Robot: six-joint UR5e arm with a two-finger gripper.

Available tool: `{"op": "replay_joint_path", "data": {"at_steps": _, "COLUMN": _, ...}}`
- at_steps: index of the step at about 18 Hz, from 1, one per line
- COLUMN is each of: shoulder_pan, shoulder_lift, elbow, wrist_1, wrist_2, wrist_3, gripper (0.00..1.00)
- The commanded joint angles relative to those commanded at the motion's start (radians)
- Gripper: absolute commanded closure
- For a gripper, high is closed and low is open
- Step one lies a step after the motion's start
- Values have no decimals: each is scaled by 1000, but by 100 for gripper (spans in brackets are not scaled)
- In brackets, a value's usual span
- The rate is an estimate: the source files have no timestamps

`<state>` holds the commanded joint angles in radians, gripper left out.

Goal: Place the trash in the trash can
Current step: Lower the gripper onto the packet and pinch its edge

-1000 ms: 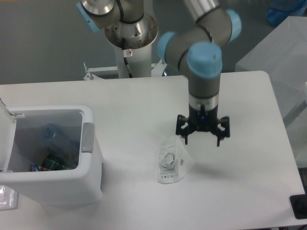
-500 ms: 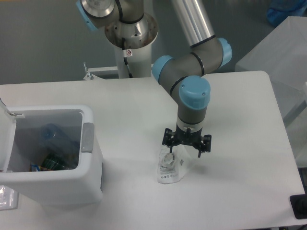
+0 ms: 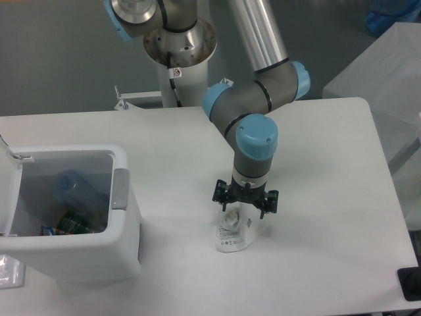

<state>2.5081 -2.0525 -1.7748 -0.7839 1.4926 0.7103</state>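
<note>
A whitish translucent plastic packet (image 3: 231, 234) with a printed label lies on the white table, right of the trash can. My gripper (image 3: 245, 205) hangs open directly over the packet's upper part, one finger on each side, with nothing held. The trash can (image 3: 125, 227) is a white boxy bin at the left with a grey latch panel (image 3: 120, 188) and its lid (image 3: 8, 191) swung open to the left. Inside it lies a clear plastic bottle (image 3: 75, 187) with bluish tones, above some dark rubbish.
The arm's base column (image 3: 181, 52) stands at the table's far edge behind the work area. A pale translucent box (image 3: 388, 85) sits off the table's right side. A small dark object (image 3: 409, 284) is at the bottom right corner.
The gripper has moved left and down from beside the packet to directly over it, staying open. The packet and bin have not moved.
</note>
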Motion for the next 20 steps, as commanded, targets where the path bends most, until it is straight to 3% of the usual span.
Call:
{"op": "replay_joint_path", "data": {"at_steps": 3, "shoulder_pan": 0, "shoulder_lift": -12, "elbow": 3, "wrist_1": 0, "wrist_2": 2, "wrist_3": -5, "gripper": 4}}
{"op": "replay_joint_path", "data": {"at_steps": 5, "shoulder_pan": 0, "shoulder_lift": -17, "elbow": 2, "wrist_1": 2, "wrist_2": 5, "wrist_3": -5, "gripper": 12}}
{"op": "replay_joint_path", "data": {"at_steps": 14, "shoulder_pan": -6, "shoulder_lift": -14, "elbow": 6, "wrist_1": 2, "wrist_2": 21, "wrist_3": -48, "gripper": 76}}
{"op": "replay_joint_path", "data": {"at_steps": 20, "shoulder_pan": -6, "shoulder_lift": -12, "elbow": 9, "wrist_1": 2, "wrist_2": 23, "wrist_3": -48, "gripper": 79}}
